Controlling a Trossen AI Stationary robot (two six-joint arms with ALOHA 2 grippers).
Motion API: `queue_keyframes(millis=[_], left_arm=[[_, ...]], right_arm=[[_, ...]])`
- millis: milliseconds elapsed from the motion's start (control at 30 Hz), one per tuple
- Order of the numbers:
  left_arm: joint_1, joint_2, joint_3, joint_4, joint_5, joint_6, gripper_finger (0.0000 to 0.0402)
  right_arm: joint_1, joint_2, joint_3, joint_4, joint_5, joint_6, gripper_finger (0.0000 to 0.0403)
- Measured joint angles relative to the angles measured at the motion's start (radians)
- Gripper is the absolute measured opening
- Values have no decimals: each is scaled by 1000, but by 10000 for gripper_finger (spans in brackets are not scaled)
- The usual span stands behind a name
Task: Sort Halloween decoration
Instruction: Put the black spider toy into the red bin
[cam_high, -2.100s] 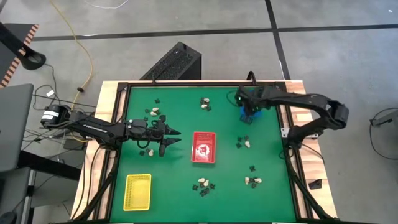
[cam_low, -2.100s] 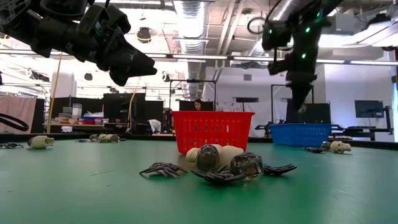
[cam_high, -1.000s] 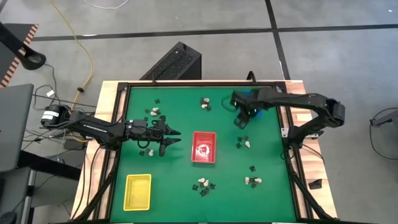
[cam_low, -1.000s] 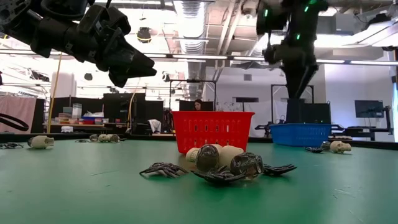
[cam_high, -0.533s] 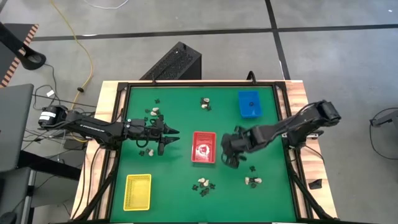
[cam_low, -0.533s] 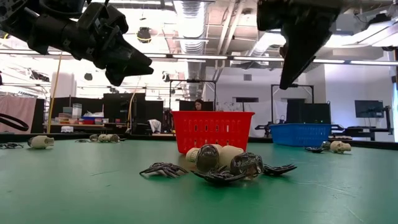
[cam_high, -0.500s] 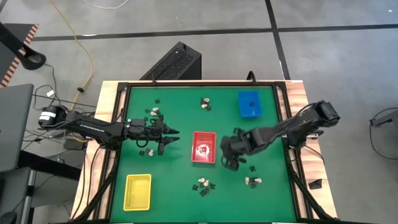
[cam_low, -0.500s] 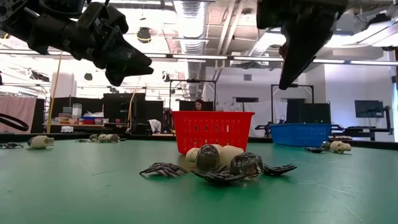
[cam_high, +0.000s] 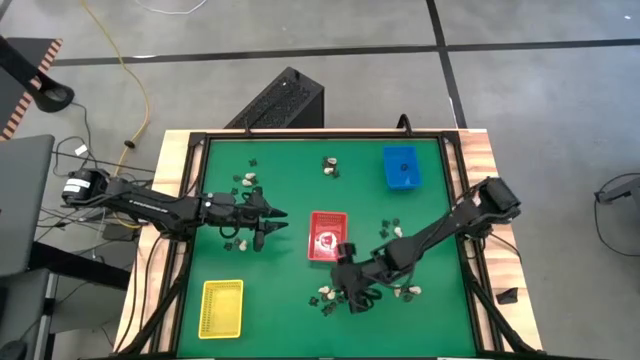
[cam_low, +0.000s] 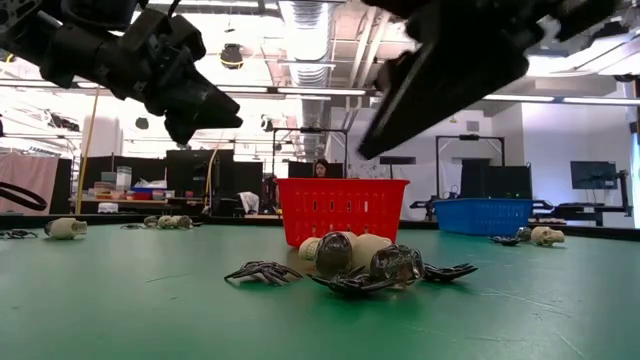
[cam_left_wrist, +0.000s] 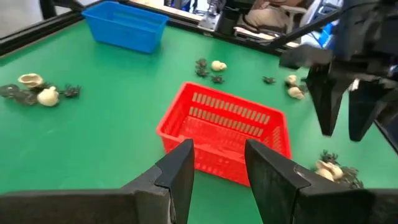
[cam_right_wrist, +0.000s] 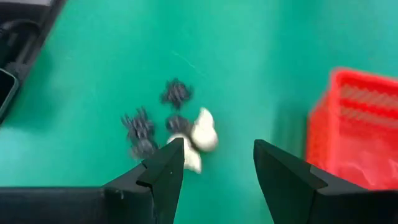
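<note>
Decoration pieces (cam_high: 326, 296) are lying scattered on the green table (cam_high: 290, 290), one cluster just below the red tray (cam_high: 327, 237). The right gripper (cam_high: 352, 290) is hanging over this cluster, fingers spread and holding nothing. The left gripper (cam_high: 272, 220) is waiting left of the tray, open and holding nothing.

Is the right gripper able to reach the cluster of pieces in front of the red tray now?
Probably yes. The right gripper hangs open just beside the cluster, and nothing lies between them; the red tray stands off to the side.

No readable text, labels, brands, numbers or signs on anything
</note>
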Motion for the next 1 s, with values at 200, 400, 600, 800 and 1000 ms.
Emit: queue_keyframes(millis=[200,400,600,800,1000], left_arm=[[-1,0,0,3,32,-9,131],[-1,0,0,3,48,-11,131],[-2,0,0,4,62,-12,131],[-6,0,0,12,83,-9,131],[-11,0,0,38,83,2,131]], right_arm=[[-24,49,0,97,-93,-34,223],[-35,49,0,118,-93,-33,223],[-32,72,1,181,-91,-14,223],[7,117,-1,179,-90,-15,223],[47,105,1,201,-56,-81,223]])
